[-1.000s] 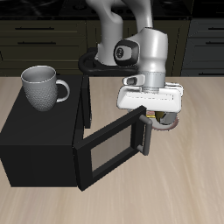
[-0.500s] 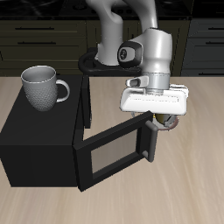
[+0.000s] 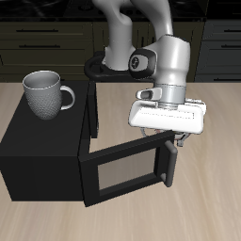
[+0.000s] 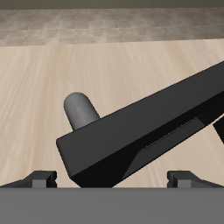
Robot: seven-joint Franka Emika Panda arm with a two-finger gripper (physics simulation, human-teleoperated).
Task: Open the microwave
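Microwave (image 3: 42, 151): matte black box on the table (image 3: 202, 212), set to one side of the tool, with its door swung partly out from the body toward the table's front edge
Door (image 3: 127, 169): hangs from the front corner of the box and reaches out to just under the tool; its dark glass window shows in the exterior view, and in the wrist view its top edge (image 4: 144, 131) runs slantwise as a dark slab right below the tool
Handle (image 3: 170, 162): grey bar at the free end of the door, in front of the tool; in the wrist view its rounded grey end (image 4: 81, 111) sticks up past the door's edge
Tool (image 3: 175, 139): points down at the door's free end, behind the handle; the white hand body hides the fingers in the exterior view, and in the wrist view only two dark fingertips (image 4: 41, 178) show at the frame's edge, well apart, with the door edge between them; whether they press on the door I cannot tell
Mug (image 3: 44, 93): grey, upright on top of the microwave, well away from the tool, handle turned toward the arm
Cabinet drawers (image 3: 38, 42): dark fronts along the back, behind the arm
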